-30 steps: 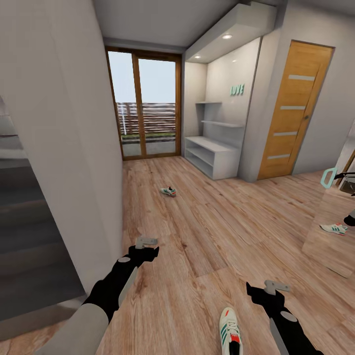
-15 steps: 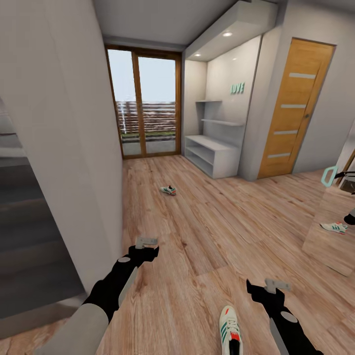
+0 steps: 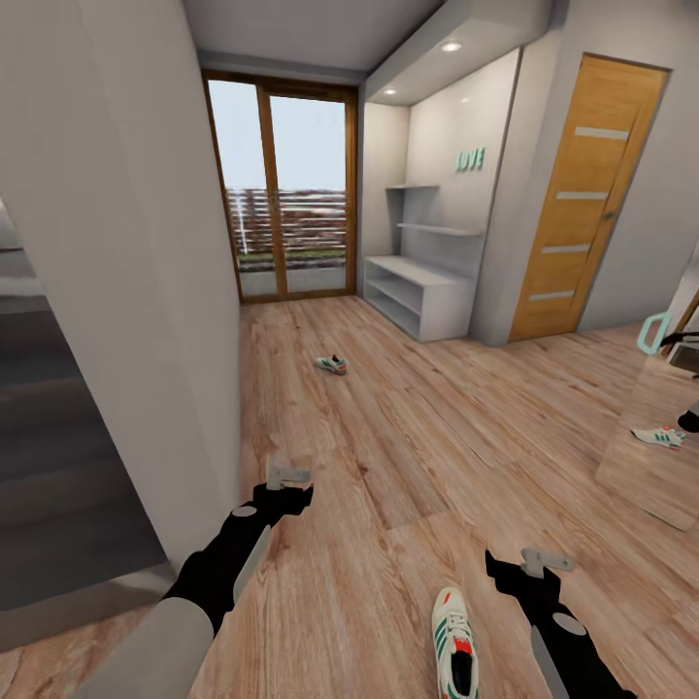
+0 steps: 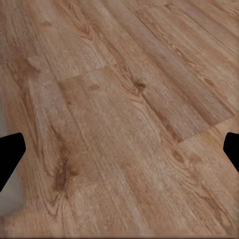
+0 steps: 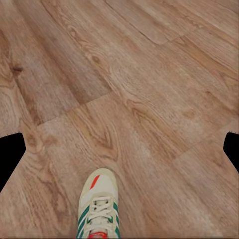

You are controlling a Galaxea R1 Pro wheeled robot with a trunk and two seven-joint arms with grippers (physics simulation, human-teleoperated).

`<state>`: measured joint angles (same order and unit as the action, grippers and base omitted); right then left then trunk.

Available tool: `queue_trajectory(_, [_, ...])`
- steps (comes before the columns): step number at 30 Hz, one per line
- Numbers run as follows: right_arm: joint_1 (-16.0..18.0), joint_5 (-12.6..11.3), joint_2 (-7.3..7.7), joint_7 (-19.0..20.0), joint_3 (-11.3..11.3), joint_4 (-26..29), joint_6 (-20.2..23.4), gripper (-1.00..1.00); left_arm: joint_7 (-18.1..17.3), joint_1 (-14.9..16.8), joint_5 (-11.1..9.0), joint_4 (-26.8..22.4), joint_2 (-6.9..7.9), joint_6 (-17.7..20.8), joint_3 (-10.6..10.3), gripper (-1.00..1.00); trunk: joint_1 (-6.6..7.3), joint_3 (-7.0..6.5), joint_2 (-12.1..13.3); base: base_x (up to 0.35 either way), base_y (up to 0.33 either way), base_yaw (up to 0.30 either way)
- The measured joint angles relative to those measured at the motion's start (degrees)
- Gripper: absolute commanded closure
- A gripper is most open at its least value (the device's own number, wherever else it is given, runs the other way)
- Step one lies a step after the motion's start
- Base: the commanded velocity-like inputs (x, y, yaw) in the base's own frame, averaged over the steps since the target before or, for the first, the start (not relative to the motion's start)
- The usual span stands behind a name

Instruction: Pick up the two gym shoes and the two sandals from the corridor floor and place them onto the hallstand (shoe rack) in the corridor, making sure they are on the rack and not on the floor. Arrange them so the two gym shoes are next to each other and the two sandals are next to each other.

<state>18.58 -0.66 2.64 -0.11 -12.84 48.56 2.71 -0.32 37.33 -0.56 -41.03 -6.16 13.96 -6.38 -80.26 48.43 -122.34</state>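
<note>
One gym shoe [image 3: 454, 646] lies on the corridor floor [image 3: 408, 456] just left of my right gripper [image 3: 544, 561], toe pointing away from me. In the right wrist view that shoe [image 5: 99, 211] sits below the open right gripper [image 5: 119, 154], apart from its fingertips [image 5: 10, 154]. The second gym shoe [image 3: 332, 364] lies farther off in mid-corridor. My left gripper [image 3: 287, 477] hovers open over bare planks [image 4: 119, 124], close to the left wall. The pale grey hallstand [image 3: 417, 291] stands at the far right under mint LOVE letters [image 3: 470, 159]. The sandals are out of view.
A white wall [image 3: 126, 252] runs close along my left, with dark stairs [image 3: 58, 466] beside it. Glass balcony doors [image 3: 282, 194] close the corridor's end. A wooden door [image 3: 578, 204] is right of the hallstand. A mirror-like panel [image 3: 650, 456] at right shows a sneaker.
The whole picture has shifted a little, with the hallstand and doors slightly larger, so the camera has moved. Both arms hold the same pose and the shoes lie as before.
</note>
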Motion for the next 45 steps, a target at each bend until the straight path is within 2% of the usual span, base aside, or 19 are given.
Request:
queue_trajectory(21, [0.0,0.4,0.0,0.0,0.0,0.0,0.0,-1.0,0.0,0.0,0.0,0.0,0.0,0.0,0.0,-1.0,-4.61,5.75,-8.4,0.0,0.0,0.0])
queue_trajectory(29, [0.0,0.4,0.0,0.0,0.0,0.0,0.0,-1.0,0.0,0.0,0.0,0.0,0.0,0.0,0.0,-1.0,-6.37,7.45,-11.6,0.0,0.0,0.0])
queue_trajectory(31, [0.1,0.4,0.0,0.0,0.1,0.0,0.2,-1.0,0.1,-0.1,0.0,0.0,-0.35,0.0,0.0,-1.0,-6.37,7.45,-11.6,0.0,0.0,0.0])
queue_trajectory(45, [0.1,0.4,0.0,0.0,0.0,-0.1,-0.1,-1.0,0.1,-0.1,0.0,0.0,-0.35,0.0,0.0,-1.0,-6.37,7.45,-11.6,0.0,0.0,-0.007])
